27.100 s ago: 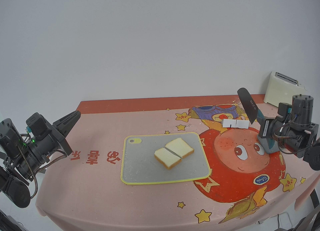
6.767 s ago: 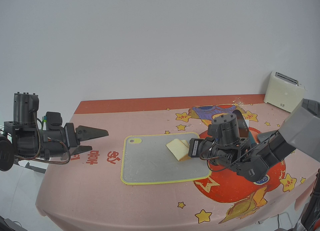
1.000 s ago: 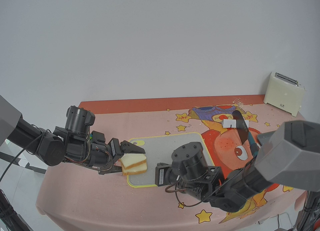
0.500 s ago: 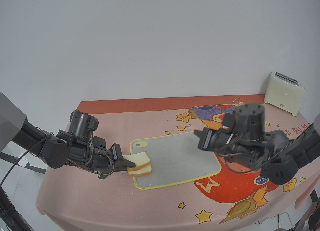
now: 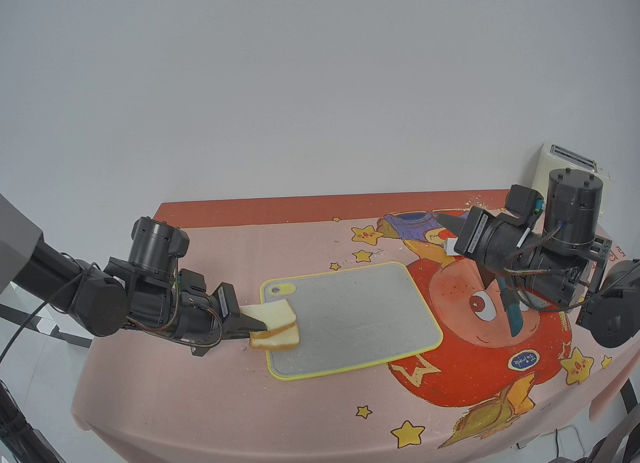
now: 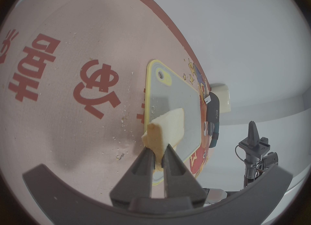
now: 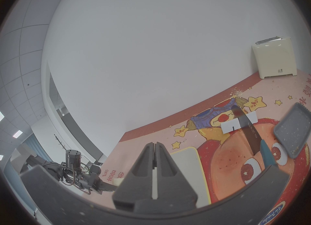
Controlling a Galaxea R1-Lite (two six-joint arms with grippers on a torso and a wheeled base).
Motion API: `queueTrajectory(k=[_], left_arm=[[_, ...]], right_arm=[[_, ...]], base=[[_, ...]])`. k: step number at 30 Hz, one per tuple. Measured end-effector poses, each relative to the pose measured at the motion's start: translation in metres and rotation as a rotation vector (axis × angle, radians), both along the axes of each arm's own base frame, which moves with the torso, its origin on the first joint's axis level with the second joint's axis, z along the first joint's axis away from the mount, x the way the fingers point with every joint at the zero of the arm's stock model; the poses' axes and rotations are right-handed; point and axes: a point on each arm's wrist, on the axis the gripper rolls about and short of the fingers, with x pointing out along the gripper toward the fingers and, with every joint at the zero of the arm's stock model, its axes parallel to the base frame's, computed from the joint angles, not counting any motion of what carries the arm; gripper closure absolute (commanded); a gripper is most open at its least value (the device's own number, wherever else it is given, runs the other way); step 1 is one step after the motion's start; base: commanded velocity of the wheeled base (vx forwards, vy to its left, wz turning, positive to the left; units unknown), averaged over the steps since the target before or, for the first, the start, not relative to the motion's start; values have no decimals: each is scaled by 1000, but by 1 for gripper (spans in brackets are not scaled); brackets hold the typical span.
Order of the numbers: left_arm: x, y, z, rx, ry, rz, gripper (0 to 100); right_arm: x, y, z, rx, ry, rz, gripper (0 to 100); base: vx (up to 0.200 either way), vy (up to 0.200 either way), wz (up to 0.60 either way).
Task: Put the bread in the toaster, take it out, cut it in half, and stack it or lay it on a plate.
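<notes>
Pink cloth covers the desk (image 5: 200, 391), and at its middle you have a grey cutting board (image 5: 360, 311) with a yellow rim. Right of the board a knife (image 7: 249, 133) with a dark blade and teal handle rests on edge, its blade upright in a slot in a white card (image 7: 239, 124). A grey tray (image 7: 293, 128) lies just past the knife, farther from the board. A cream toaster (image 7: 274, 57) stands well beyond the board's far right corner. Your right gripper (image 7: 155, 147) hangs above the desk off the board's far right side, fingers pressed together on nothing. The bread (image 5: 275, 329), two halves stacked, is at the board's left near corner, overhanging the rim. Your left gripper (image 6: 157, 153) is low beside the board's left edge, fingers clamped on the stack's outer edge.
</notes>
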Motion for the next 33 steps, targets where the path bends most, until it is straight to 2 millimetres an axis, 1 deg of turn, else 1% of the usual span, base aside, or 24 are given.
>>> queueTrajectory(k=[2, 4, 8, 10, 11, 15, 20, 26, 31, 33], left_arm=[[-7, 3, 19, -29, -49, 12, 100], [-12, 5, 32, -50, -82, 19, 100], [-29, 11, 70, -120, -179, 39, 100], [-38, 14, 86, -148, -226, 44, 100], [-42, 16, 93, -159, -249, 44, 100], [-53, 18, 114, -191, -324, 11, 100], [-59, 18, 126, -225, -364, -34, 100], [-62, 14, 132, -237, -378, -55, 100], [-66, 5, 135, -256, -371, -90, 100], [-66, -2, 132, -258, -353, -113, 100]], right_arm=[[1, -4, 3, 5, -8, -8, 100], [2, -6, 5, 10, -14, -9, 100], [2, -14, 11, 26, -28, 0, 100], [2, -18, 15, 33, -35, 0, 100], [2, -20, 16, 37, -40, -1, 100], [3, -25, 20, 43, -50, -10, 100], [2, -27, 22, 47, -56, -13, 100], [3, -29, 23, 47, -58, -19, 100], [5, -35, 25, 55, -64, -16, 100], [5, -40, 28, 59, -67, -14, 100]], base=[[0, 0, 0], [0, 0, 0], [0, 0, 0], [0, 0, 0], [0, -200, 0], [0, -200, 0], [0, -200, 0], [0, -200, 0], [0, -200, 0], [0, -200, 0]])
